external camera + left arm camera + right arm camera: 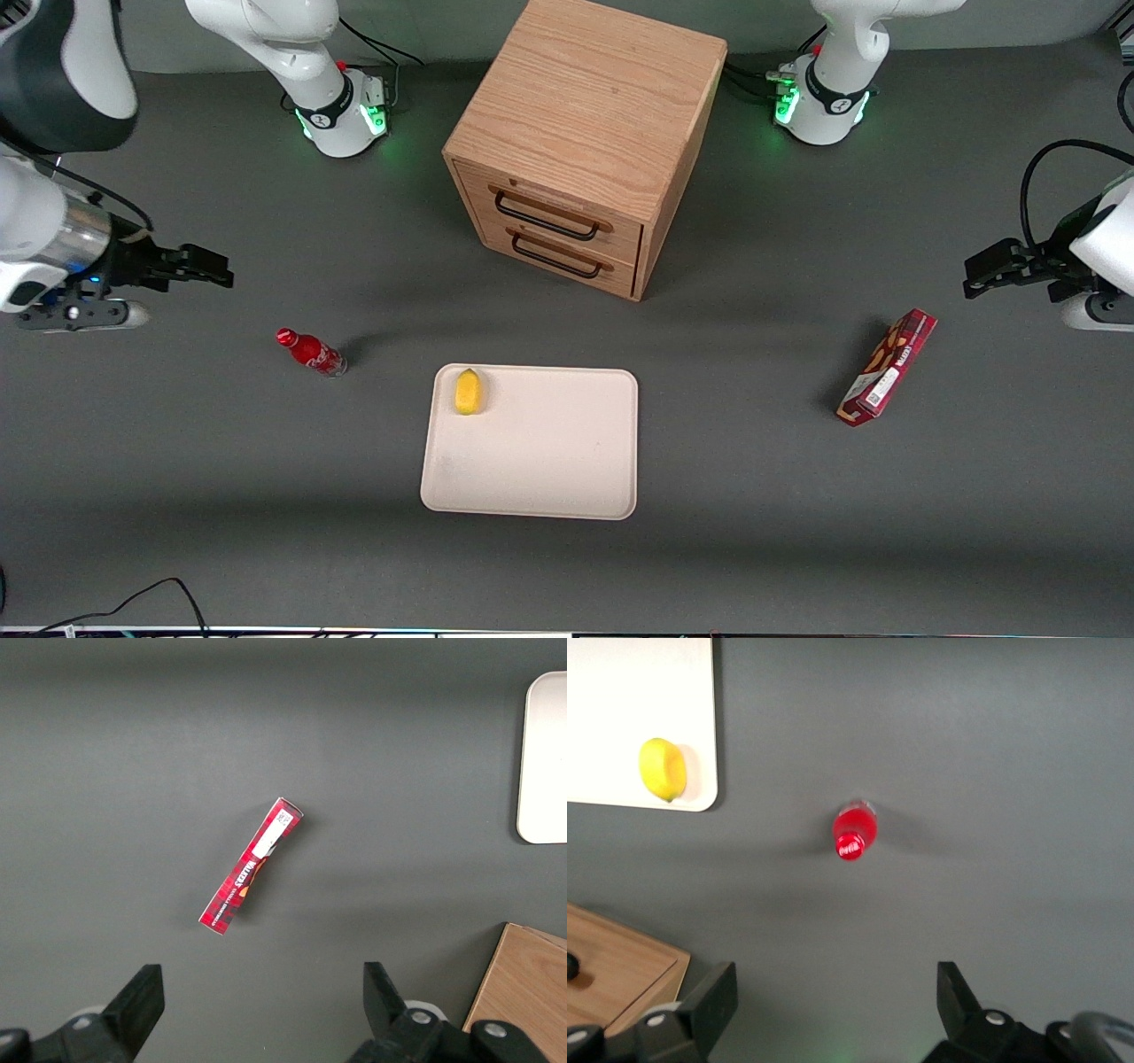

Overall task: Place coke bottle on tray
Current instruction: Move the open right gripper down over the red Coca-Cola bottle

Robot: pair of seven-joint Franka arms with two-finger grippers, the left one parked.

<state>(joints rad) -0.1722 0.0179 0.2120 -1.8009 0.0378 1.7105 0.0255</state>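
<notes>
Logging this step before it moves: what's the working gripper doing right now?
Right gripper: open, holding nothing, poised in the air above the table near the upright coke bottle, which stands on the table off the tray.

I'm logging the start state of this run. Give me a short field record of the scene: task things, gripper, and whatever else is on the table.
coke bottle: upright on the table, beside the tray, off it
tray: flat on the table, in front of the drawer cabinet
lemon: on the tray, near a corner
gripper: open, above the table, apart from the bottle
drawer cabinet: both drawers closed
snack box: toward the parked arm's end
</notes>
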